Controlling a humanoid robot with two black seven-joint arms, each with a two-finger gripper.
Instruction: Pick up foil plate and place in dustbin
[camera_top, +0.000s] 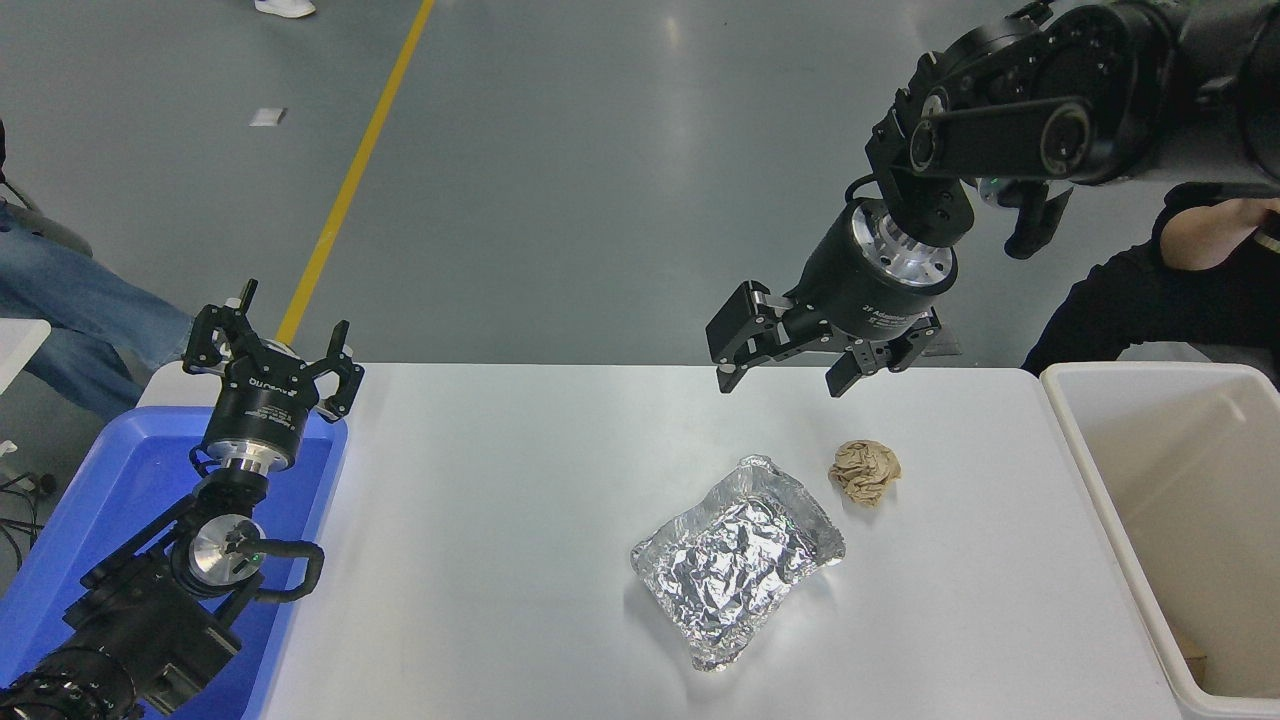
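Foil plate (737, 558) flat on table (500, 520), well below open right end effector (784, 376)

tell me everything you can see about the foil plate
The foil plate is a shallow, roughly rectangular tray of crinkled, shiny silver foil with a raised, uneven rim. It lies flat and open side up on the white table, turned at a slant to the table's edges. Nothing shows inside it. A crumpled tan paper ball sits just beyond its far right corner, apart from it. No gripper touches it.

Right tool (780, 378) body: "2F Adaptive", partly legible.
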